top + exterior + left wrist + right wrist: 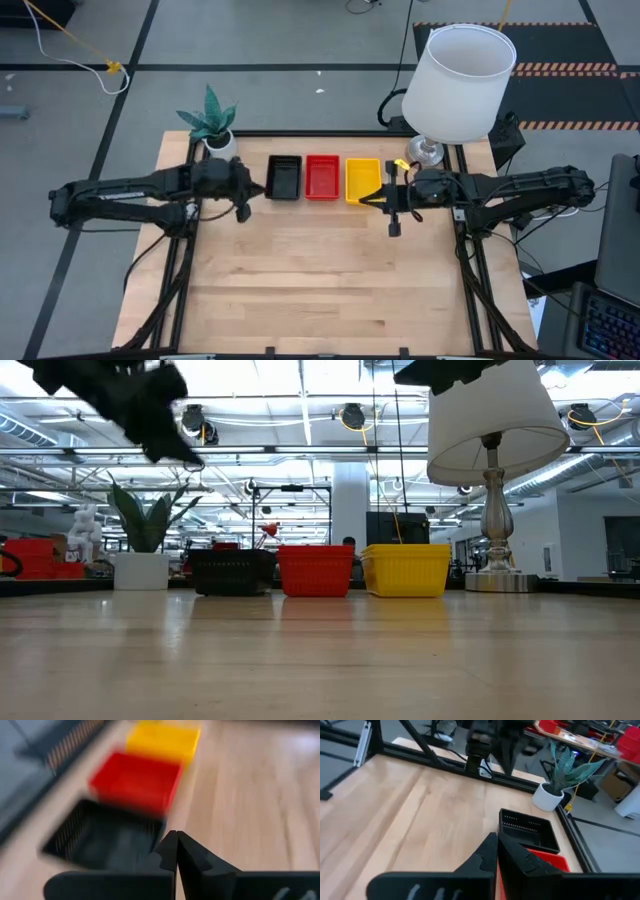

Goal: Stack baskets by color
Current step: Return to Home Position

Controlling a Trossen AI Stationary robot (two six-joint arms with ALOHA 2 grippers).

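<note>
— Where do we find the baskets?

— In a row along the far edge of the table, side by side. The black baskets are on the left, the red baskets in the middle and the yellow baskets on the right. We cannot count the layers in each pile.

— And our grippers?

— The left gripper hangs raised above the table, just left of the black pile. Its fingers are clenched tip to tip on nothing. The right gripper hangs by the yellow pile's near right corner, likewise clenched and empty.

— What else do we see?

— A potted plant at the far left corner and a white lamp at the far right.
</note>
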